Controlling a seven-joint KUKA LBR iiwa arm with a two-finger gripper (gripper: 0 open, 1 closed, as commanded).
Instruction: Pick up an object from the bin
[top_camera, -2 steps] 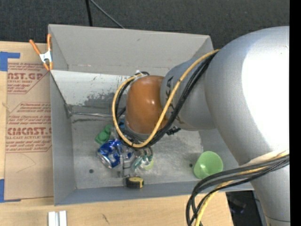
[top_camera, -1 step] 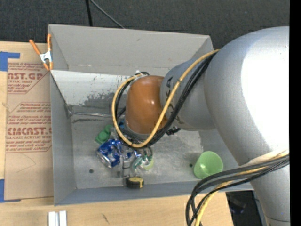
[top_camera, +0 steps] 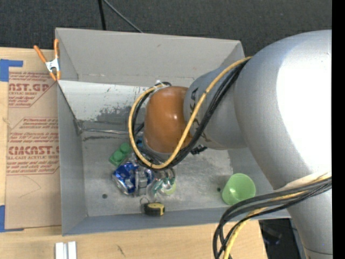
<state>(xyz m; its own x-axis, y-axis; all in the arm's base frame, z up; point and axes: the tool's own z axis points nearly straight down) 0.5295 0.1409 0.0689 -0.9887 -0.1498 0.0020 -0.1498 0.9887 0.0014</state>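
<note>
Reaching in from the right, the arm (top_camera: pixel 280 123), with its orange wrist cover (top_camera: pixel 166 117), hangs low over the grey metal bin (top_camera: pixel 70 161). A light green cup (top_camera: pixel 239 189) lies tipped over on the floor's right side. Under the cover, the jaws are down at a crumpled blue-and-white packet (top_camera: pixel 126 177) at the front middle; released or clenched, I cannot tell. The packet's print is unreadable. A small green piece (top_camera: pixel 118 156) lies just behind it. A tiny yellow-and-black tape measure (top_camera: pixel 153 209) sits by the front wall.
</note>
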